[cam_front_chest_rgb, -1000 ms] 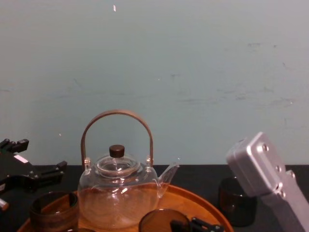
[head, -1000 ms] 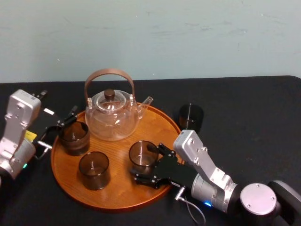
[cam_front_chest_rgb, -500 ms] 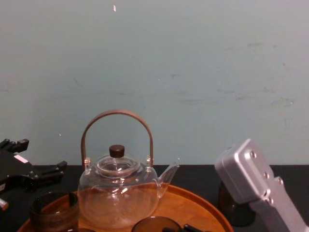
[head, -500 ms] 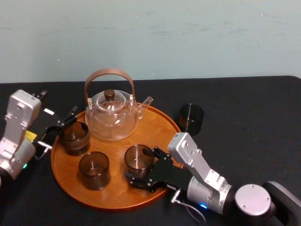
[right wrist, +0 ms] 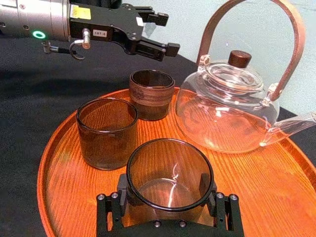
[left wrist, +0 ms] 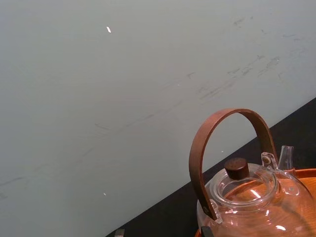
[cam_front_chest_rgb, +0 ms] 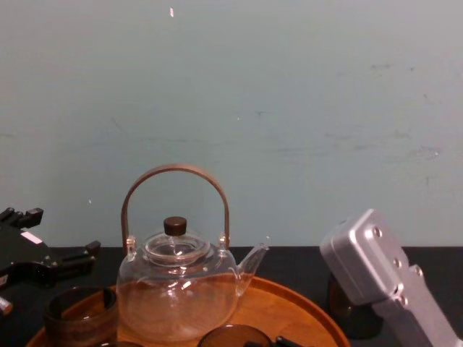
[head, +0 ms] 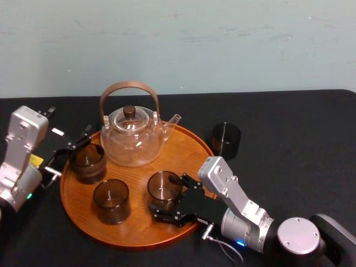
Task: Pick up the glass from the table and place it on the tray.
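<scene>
Glass [head: 164, 186] sat between the right gripper's [head: 169, 196] open fingers at the tray's [head: 139, 233] front middle, with bare wood open toward the near rim. A second glass [head: 111, 200] stood just to its left and the teapot [head: 133, 136] behind. The left gripper [head: 75, 146], fingers spread, hovered by the tray's left edge.
</scene>
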Tool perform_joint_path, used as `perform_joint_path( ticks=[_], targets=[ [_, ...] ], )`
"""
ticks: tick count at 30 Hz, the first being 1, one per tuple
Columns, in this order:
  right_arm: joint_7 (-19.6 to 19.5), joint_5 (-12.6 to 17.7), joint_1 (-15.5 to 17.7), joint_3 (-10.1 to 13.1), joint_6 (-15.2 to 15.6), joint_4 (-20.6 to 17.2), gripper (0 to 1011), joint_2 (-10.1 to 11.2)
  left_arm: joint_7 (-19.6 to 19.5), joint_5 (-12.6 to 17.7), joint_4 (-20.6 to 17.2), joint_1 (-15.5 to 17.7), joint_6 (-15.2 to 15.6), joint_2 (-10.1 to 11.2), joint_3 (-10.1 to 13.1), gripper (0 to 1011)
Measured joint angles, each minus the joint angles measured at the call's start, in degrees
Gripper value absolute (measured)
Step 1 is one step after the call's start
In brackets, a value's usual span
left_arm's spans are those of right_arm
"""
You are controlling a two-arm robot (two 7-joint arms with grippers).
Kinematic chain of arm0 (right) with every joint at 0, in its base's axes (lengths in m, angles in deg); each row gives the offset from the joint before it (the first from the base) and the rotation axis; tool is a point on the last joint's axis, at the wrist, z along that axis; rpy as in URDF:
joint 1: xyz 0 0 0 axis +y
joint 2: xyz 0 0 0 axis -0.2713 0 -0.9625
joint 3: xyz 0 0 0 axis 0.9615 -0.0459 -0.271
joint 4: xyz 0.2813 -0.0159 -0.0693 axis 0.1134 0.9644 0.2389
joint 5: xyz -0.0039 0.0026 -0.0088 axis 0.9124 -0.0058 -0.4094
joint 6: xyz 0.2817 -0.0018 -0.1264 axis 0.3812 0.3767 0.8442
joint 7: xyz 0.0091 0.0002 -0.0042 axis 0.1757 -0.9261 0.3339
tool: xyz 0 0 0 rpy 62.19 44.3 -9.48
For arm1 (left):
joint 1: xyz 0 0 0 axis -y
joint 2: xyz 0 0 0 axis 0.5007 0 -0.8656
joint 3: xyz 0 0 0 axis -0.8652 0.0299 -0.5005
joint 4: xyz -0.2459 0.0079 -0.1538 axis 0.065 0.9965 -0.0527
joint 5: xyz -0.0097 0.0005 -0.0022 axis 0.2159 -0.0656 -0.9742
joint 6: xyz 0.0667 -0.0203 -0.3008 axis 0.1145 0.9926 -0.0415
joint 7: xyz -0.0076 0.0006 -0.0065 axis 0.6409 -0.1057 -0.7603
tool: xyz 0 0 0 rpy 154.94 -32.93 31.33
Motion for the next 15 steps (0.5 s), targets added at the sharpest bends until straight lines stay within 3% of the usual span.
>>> perform_joint_path(
  ticks=[7, 15],
  targets=[
    [-0.02, 0.00, 0.03, 0.02, -0.05, -0.04, 1002, 0.02, 0.00, 0.00, 0.00, 0.00, 0.00, 0.00, 0.00, 1001],
    [-0.02, 0.00, 0.06, 0.02, -0.10, -0.08, 1002, 0.05, 0.00, 0.00, 0.00, 0.00, 0.00, 0.00, 0.00, 1001]
  ],
)
